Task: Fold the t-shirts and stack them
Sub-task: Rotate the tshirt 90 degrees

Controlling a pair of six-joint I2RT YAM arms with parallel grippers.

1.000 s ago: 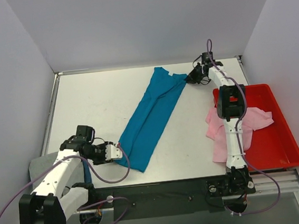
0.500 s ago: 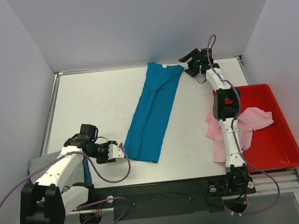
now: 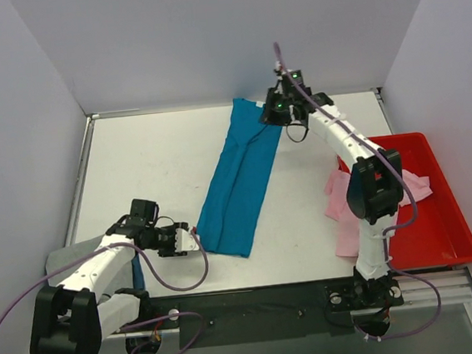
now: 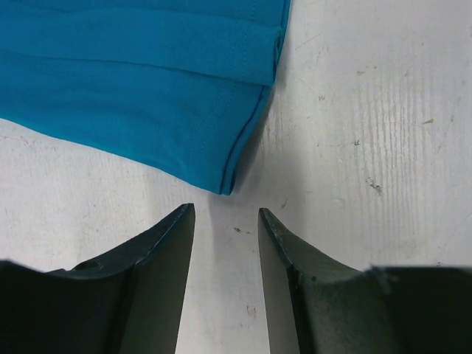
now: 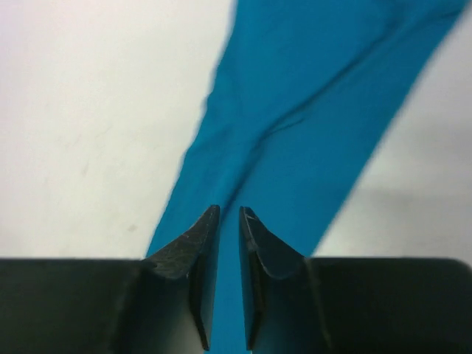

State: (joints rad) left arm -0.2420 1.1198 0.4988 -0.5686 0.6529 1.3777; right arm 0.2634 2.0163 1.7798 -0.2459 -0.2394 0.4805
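1. The teal shirt (image 3: 240, 176) lies flat on the surface (image 3: 143, 169) as a long folded strip. Its long axis runs from the middle of the far edge, slantwise, toward the near edge left of centre.
2. The left pincer (image 3: 193, 237) sits low at the strip's near end, on its left side. In the wrist view the left pincer (image 4: 225, 214) is spread and empty. The near corner of the teal shirt (image 4: 133, 74) lies just ahead of the gap, apart from both tips.
3. The right pincer (image 3: 273, 116) hangs over the strip's far end. In the wrist view the right pincer (image 5: 228, 214) is spread only to a slim gap and pinches nothing. The teal shirt (image 5: 295, 118) lies below it and runs away along the line of the jaws.
4. Judgement: the coming move turns on the near corner lying straight ahead of the left pincer. A short advance along the surface would bring the hem between the jaws.
5. The left arm is nearer the near end and the right arm is nearer the far end.
6. The pink shirt (image 3: 339, 209) hangs over the left rim of the tray (image 3: 444, 207) at the right edge. The grey shirt (image 3: 60, 265) lies at the near left corner.
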